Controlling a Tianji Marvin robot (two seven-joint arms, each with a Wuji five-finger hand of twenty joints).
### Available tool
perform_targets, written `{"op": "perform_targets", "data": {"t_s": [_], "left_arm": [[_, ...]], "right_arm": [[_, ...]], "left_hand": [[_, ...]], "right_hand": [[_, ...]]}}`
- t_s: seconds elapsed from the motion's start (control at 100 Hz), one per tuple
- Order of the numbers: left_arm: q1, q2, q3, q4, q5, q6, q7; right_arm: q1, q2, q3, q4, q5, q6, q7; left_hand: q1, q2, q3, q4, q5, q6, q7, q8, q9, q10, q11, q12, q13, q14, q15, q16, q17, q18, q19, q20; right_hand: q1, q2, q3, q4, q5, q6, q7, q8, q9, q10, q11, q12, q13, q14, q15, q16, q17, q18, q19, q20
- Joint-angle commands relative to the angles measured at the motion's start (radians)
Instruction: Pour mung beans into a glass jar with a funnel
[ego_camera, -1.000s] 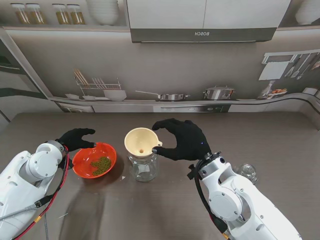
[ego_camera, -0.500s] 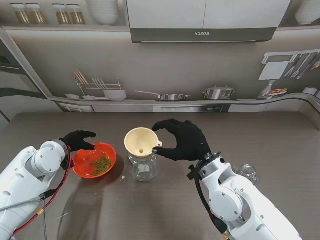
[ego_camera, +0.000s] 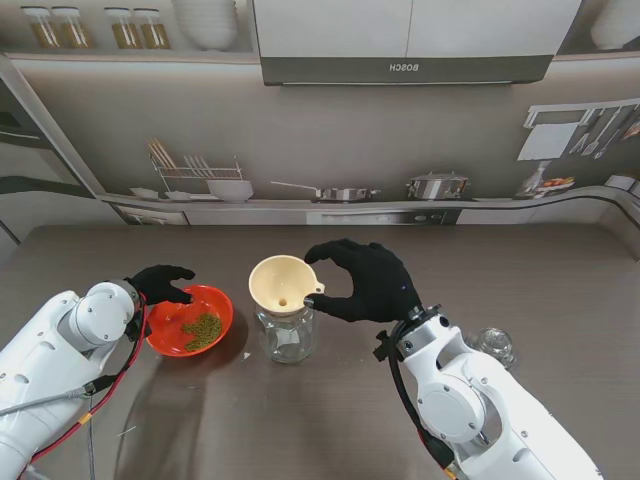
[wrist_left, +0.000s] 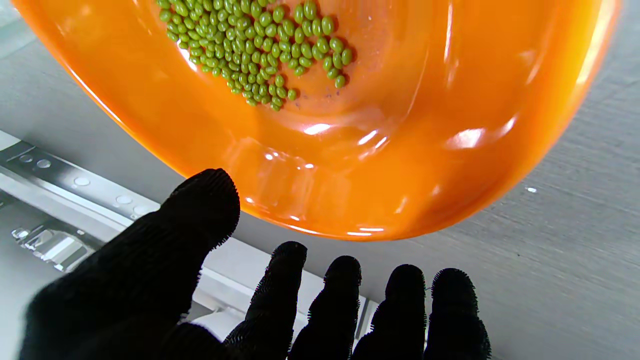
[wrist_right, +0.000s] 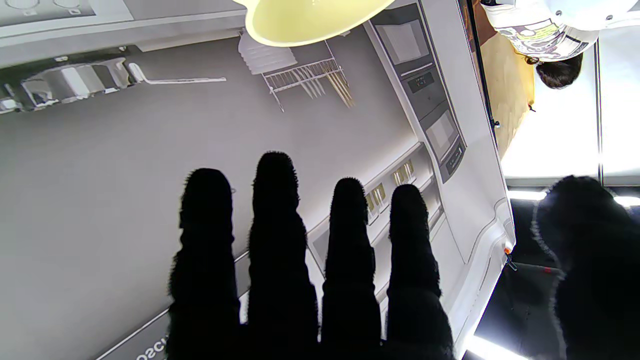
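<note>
While fingers splayed and empty, left hand (ego_camera: 160, 283) over bowl (ego_camera: 190, 320), right hand (ego_camera: 368, 279) beside funnel (ego_camera: 283, 284).

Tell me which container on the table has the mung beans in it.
The shallow orange plastic bowl, by the left robot hand. The clear glass jar with the cream funnel looks empty.

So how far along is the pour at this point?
Done: the funnel sits in the mouth of the glass jar, with the right hand at its rim. In hand: the left hand is at the orange bowl, fingers spread and not visibly gripping it. Left: grasping, lifting and tipping; the mung beans are all in the bowl and the jar looks empty.
</note>
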Motion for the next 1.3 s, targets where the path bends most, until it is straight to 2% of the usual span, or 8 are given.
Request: {"op": "perform_targets", "data": {"t_s": [0.0, 0.46, 0.58, 0.67, 0.73, 0.77, 0.83, 1.29], "left_arm": [[-0.003, 0.001, 0.003, 0.004, 0.006, 0.002, -0.029], [-0.003, -0.003, 0.014, 0.017, -0.012, 0.018, -0.022], [-0.006, -0.003, 0.022, 0.023, -0.019, 0.018, -0.026], [-0.009, -0.001, 0.028, 0.028, -0.014, 0.017, -0.035], [-0.010, 0.000, 0.030, 0.029, -0.012, 0.017, -0.039], [-0.009, 0.001, 0.030, 0.028, -0.012, 0.018, -0.041], [-0.006, 0.002, 0.029, 0.022, -0.010, 0.021, -0.046], [0.015, 0.008, 0.025, -0.011, 0.018, 0.059, -0.067]], "right_arm": [[-0.004, -0.005, -0.004, 0.000, 0.002, -0.001, 0.012], [-0.003, -0.005, -0.010, 0.004, 0.013, -0.001, 0.019], [-0.002, -0.006, -0.011, 0.006, 0.017, -0.003, 0.022], [-0.001, -0.006, -0.012, 0.008, 0.019, -0.002, 0.022], [0.000, -0.006, -0.014, 0.010, 0.020, -0.002, 0.021], [0.001, -0.006, -0.014, 0.012, 0.021, -0.002, 0.021], [0.001, -0.006, -0.015, 0.013, 0.023, -0.002, 0.021], [0.005, -0.008, -0.020, 0.020, 0.032, -0.002, 0.023]], "left_hand": [[-0.011, -0.024, 0.012, -0.010, -0.018, -0.021, 0.000, 0.004, -0.026, -0.003, -0.007, 0.006, -0.015, 0.005, 0.020, 0.012, 0.004, -0.017, 0.019, 0.005], [0.004, -0.015, 0.013, -0.006, -0.025, -0.008, -0.009, -0.007, -0.011, 0.010, -0.001, 0.010, 0.029, 0.029, 0.061, 0.037, 0.064, 0.003, 0.058, 0.030], [0.008, -0.019, 0.024, -0.009, 0.014, 0.004, 0.018, 0.007, 0.029, 0.022, 0.020, 0.035, 0.061, 0.039, 0.106, 0.077, 0.087, 0.007, 0.141, 0.086], [0.004, -0.020, 0.027, -0.010, 0.041, 0.010, 0.040, 0.037, 0.052, 0.027, 0.034, 0.065, 0.081, 0.043, 0.137, 0.104, 0.041, 0.000, 0.318, 0.134], [0.004, -0.022, 0.035, -0.012, 0.056, 0.017, 0.047, 0.053, 0.067, 0.031, 0.042, 0.083, 0.098, 0.045, 0.159, 0.123, 0.000, -0.010, 0.487, 0.117], [0.006, -0.023, 0.035, -0.012, 0.061, 0.018, 0.049, 0.060, 0.073, 0.032, 0.044, 0.091, 0.102, 0.048, 0.169, 0.129, -0.021, -0.013, 0.584, 0.064], [0.012, -0.027, 0.045, -0.012, 0.068, 0.024, 0.053, 0.064, 0.083, 0.033, 0.051, 0.098, 0.113, 0.047, 0.184, 0.136, -0.023, -0.014, 0.636, 0.055], [0.054, -0.043, 0.104, -0.020, 0.102, 0.074, 0.083, 0.093, 0.108, 0.037, 0.092, 0.147, 0.151, 0.038, 0.273, 0.183, 0.004, -0.016, 0.774, 0.035]], "right_hand": [[-0.032, 0.024, 0.024, 0.022, 0.005, 0.004, 0.001, -0.008, 0.020, 0.004, -0.011, 0.011, 0.017, -0.018, 0.009, 0.015, 0.003, 0.028, -0.003, 0.002], [-0.033, 0.028, 0.037, 0.021, 0.009, 0.008, 0.006, -0.010, 0.025, 0.012, -0.010, 0.011, 0.026, -0.017, 0.014, 0.019, 0.006, 0.025, 0.002, 0.001], [-0.034, 0.029, 0.040, 0.021, 0.011, 0.011, 0.007, -0.011, 0.026, 0.012, -0.010, 0.011, 0.026, -0.016, 0.014, 0.020, 0.007, 0.026, 0.003, 0.001], [-0.034, 0.029, 0.043, 0.020, 0.012, 0.010, 0.008, -0.011, 0.028, 0.013, -0.010, 0.011, 0.030, -0.017, 0.016, 0.020, 0.008, 0.026, 0.004, 0.001], [-0.035, 0.029, 0.044, 0.020, 0.012, 0.012, 0.008, -0.012, 0.027, 0.015, -0.010, 0.011, 0.029, -0.016, 0.016, 0.021, 0.007, 0.027, 0.004, 0.000], [-0.035, 0.030, 0.045, 0.020, 0.011, 0.012, 0.008, -0.012, 0.027, 0.016, -0.010, 0.011, 0.029, -0.016, 0.016, 0.021, 0.007, 0.027, 0.004, 0.000], [-0.034, 0.030, 0.047, 0.020, 0.011, 0.012, 0.008, -0.012, 0.029, 0.016, -0.010, 0.011, 0.031, -0.017, 0.016, 0.021, 0.008, 0.026, 0.005, 0.000], [-0.035, 0.032, 0.057, 0.018, 0.013, 0.016, 0.012, -0.014, 0.032, 0.021, -0.009, 0.010, 0.034, -0.018, 0.018, 0.022, 0.009, 0.027, 0.008, -0.002]]}}
